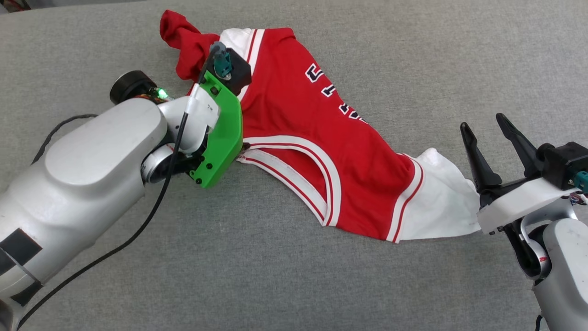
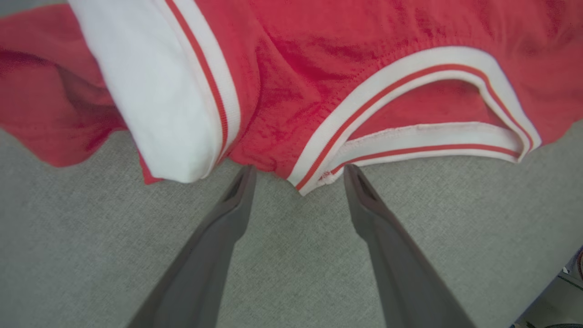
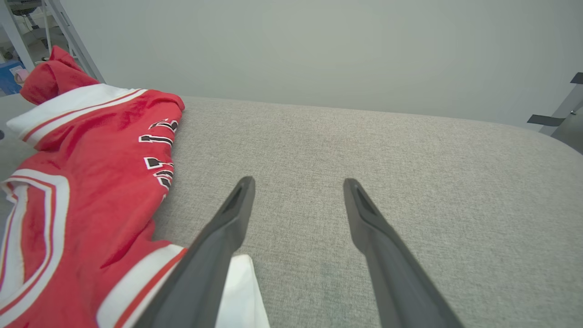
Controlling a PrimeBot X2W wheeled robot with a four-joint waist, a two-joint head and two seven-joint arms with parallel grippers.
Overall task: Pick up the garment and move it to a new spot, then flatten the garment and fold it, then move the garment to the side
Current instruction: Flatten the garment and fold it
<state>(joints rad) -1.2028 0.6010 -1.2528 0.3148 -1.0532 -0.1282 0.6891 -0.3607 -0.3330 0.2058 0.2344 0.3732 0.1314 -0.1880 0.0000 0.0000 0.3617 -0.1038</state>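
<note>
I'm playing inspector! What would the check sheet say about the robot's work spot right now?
Surface: grey fabric surface, no stains seen.
Job's things: garment lies rumpled and unfolded, one end bunched up, a white sleeve at the other.
Clutter: nothing seen.
End effectors: left end effector open, tips at the collar trim, gripping nothing; right end effector open beside the white sleeve, holding nothing.
Cables: black cable runs along the left arm.
Surroundings: pale wall behind the surface; metal frame past the garment's far end.
</note>
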